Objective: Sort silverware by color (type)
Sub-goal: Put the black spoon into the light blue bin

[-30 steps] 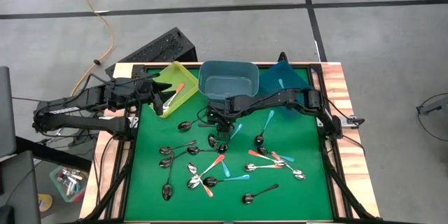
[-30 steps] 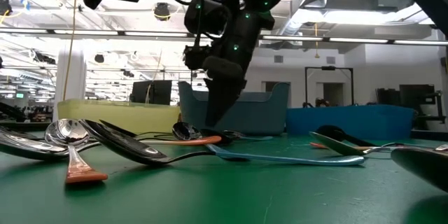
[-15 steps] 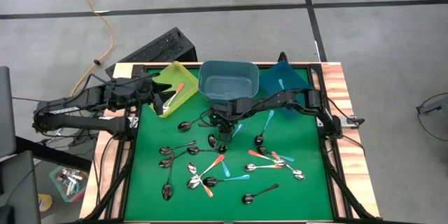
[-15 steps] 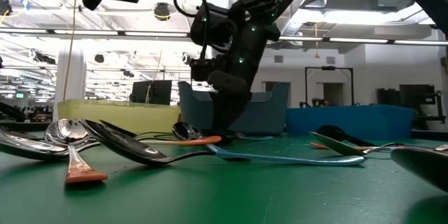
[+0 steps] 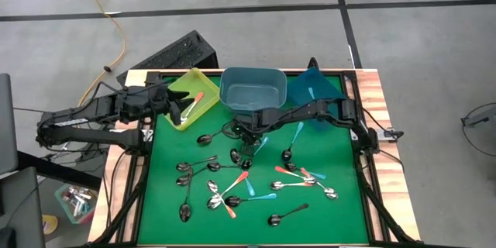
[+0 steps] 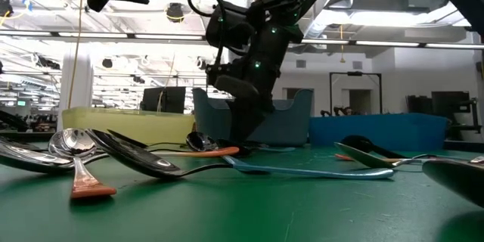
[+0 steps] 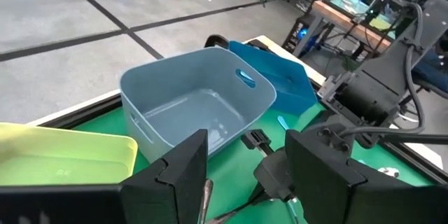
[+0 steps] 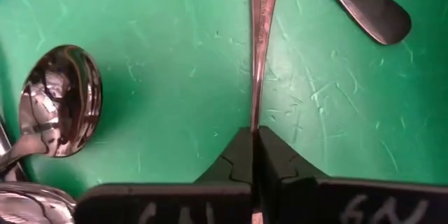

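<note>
Spoon (image 8: 257, 49), plain metal, lies on the green mat (image 8: 175, 112) with its handle pinched between the shut fingers of the right gripper (image 8: 253, 155), a second spoon bowl (image 8: 59, 101) just beside. Left gripper (image 7: 245, 175) hangs fingers spread, holding nothing, above the yellow bin (image 7: 63, 157), well apart.

In the high view, the lower right corner of the green mat (image 5: 341, 221) lies bare, as does its lower left edge, so a gripper could come down there freely. The middle is crowded with scattered spoons (image 5: 232, 190). Along the top edge the yellow bin (image 5: 203, 81), grey-blue bin (image 5: 249, 87) and blue bin (image 5: 325, 89) stand side by side, closing that side. The right arm (image 5: 310, 111) crosses the upper centre; the left arm (image 5: 101, 112) hangs over the upper left corner.
</note>
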